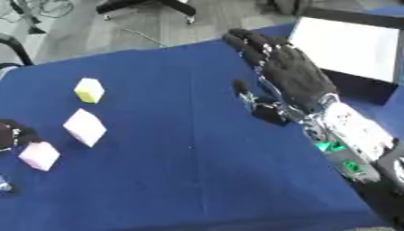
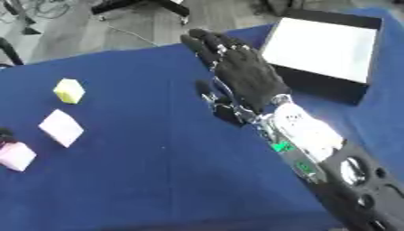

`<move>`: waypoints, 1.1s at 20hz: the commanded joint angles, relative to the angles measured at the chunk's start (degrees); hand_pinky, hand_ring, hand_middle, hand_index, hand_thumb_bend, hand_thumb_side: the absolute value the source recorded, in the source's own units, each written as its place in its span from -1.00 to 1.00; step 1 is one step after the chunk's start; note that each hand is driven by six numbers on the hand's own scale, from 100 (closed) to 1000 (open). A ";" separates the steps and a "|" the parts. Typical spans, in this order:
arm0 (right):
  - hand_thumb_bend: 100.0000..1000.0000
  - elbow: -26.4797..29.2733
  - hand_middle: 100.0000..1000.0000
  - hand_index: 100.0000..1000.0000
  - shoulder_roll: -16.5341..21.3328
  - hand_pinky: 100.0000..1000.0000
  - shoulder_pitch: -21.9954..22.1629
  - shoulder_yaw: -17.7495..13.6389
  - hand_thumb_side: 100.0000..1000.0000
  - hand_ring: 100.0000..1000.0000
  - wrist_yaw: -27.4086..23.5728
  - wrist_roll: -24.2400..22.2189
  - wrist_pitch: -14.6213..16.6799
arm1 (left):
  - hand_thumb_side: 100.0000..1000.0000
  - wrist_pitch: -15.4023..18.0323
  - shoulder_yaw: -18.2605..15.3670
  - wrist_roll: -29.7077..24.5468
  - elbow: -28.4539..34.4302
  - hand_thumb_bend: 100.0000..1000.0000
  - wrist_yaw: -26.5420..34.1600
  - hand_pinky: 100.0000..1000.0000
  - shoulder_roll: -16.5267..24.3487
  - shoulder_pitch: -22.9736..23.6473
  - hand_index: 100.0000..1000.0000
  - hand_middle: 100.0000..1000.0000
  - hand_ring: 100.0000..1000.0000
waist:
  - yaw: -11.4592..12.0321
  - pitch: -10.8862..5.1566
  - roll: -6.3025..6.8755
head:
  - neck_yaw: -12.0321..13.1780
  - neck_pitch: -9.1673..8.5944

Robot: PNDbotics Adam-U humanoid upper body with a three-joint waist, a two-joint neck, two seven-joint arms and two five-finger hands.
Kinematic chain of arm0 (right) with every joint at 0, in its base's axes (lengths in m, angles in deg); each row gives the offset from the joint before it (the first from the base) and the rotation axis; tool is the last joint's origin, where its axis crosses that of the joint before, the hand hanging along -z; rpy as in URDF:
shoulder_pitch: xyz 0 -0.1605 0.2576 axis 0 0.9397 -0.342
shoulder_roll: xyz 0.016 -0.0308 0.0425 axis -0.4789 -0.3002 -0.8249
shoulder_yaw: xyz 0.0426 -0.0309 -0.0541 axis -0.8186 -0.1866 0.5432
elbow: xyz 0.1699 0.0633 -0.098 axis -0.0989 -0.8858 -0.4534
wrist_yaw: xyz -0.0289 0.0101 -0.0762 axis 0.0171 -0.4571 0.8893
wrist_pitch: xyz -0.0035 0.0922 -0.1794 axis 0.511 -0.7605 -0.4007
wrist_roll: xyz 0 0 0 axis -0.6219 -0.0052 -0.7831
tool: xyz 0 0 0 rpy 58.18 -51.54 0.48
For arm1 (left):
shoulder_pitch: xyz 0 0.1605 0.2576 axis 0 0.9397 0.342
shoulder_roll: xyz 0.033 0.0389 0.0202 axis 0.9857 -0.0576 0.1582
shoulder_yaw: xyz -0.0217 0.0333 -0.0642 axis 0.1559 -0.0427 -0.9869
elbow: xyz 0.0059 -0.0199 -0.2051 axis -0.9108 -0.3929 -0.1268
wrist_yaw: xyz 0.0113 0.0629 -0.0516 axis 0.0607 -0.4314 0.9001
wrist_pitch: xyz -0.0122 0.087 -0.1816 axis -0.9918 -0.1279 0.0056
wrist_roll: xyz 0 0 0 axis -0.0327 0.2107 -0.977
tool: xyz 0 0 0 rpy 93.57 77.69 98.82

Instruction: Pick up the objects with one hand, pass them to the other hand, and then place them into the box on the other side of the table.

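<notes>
The right robot hand [image 2: 245, 76] is held spread, empty, above the blue cloth surface [image 1: 189, 149]; three smooth blocks [image 1: 84, 127] are laid leftward.

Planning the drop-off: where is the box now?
The box sits at the table's far right corner in the right eye view, just beyond the open right hand.
</notes>
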 commanded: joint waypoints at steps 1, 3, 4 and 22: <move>-1.00 1.19 0.84 1.00 0.04 0.43 -0.46 -0.67 -1.00 0.73 -0.32 0.24 -0.25 | -0.15 2.24 -0.85 7.06 -0.92 0.20 0.34 0.50 0.86 -0.21 0.67 0.49 0.41 | 0.23 -0.37 -0.40 | 0.07 -0.15; -1.00 1.19 0.84 1.00 -0.01 0.43 -0.40 -0.69 -1.00 0.73 -0.39 0.28 -0.34 | -0.16 2.04 -0.99 8.07 -1.33 0.17 0.87 0.50 0.60 -0.17 0.72 0.56 0.43 | 0.27 -0.35 -0.51 | 0.07 -0.15; -1.00 1.19 0.84 1.00 -0.03 0.43 -0.37 -0.70 -1.00 0.73 -0.43 0.28 -0.39 | -0.17 2.15 -1.06 8.43 -1.45 0.16 1.22 0.51 0.52 -0.15 0.75 0.60 0.44 | 0.28 -0.35 -0.57 | 0.06 -0.15; -1.00 1.19 0.84 1.00 -0.12 0.43 -0.28 -0.77 -1.00 0.73 -0.65 0.05 -0.62 | -0.62 6.80 -2.83 8.32 1.43 -0.74 13.28 0.23 1.15 -0.32 0.17 -0.14 -0.18 | 0.24 -0.40 -0.66 | -0.07 -0.15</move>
